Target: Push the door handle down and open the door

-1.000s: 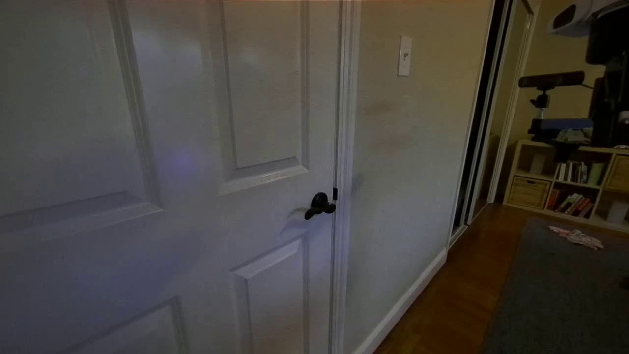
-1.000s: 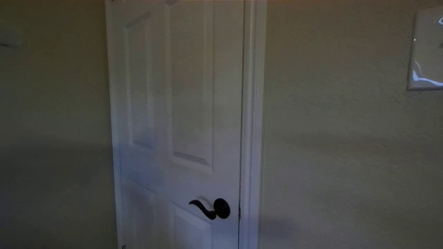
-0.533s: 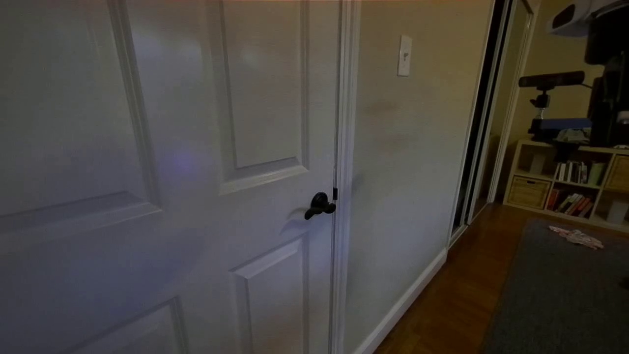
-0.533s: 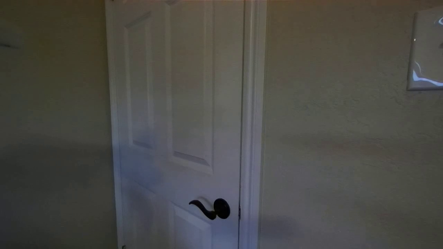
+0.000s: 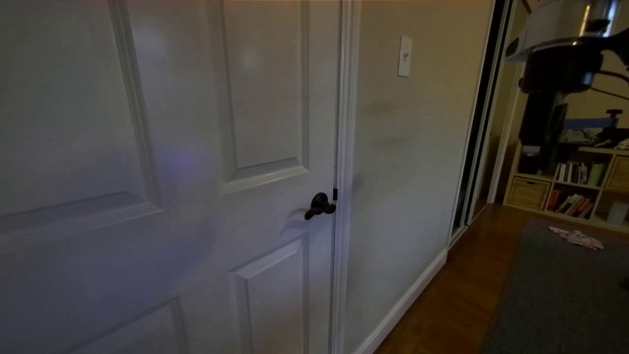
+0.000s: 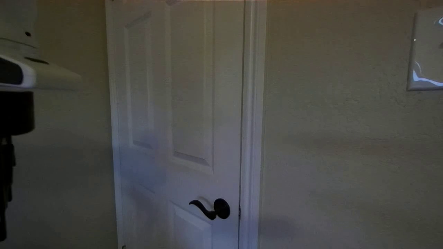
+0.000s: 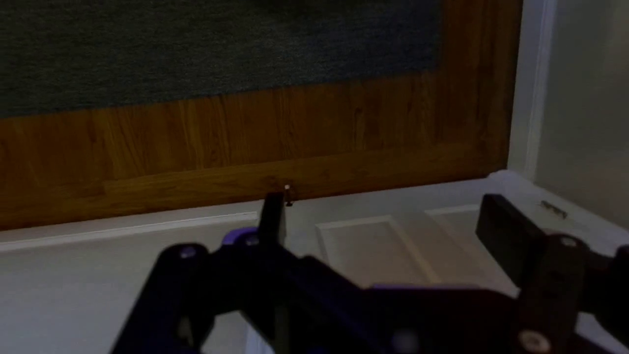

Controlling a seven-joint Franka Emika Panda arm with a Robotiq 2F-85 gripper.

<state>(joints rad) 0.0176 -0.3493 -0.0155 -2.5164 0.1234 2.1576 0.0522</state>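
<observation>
White and closed, the door (image 6: 187,103) told us that neither step was done: its dark handle (image 6: 211,215), near one edge, looked unpressed, our empty jaws hung spread and well apart from it, and reaching, pushing down and opening remained.

On the wooden floor (image 5: 452,295) lies a grey rug (image 5: 560,295), at the right; a crumpled pinkish cloth (image 5: 577,237) is on its far part; a cube bookshelf (image 5: 600,188) stands farther.

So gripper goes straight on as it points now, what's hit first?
Likely the wooden floor or rug; depth is unclear. The gripper points down in both exterior views, with the door handle off to one side.
</observation>
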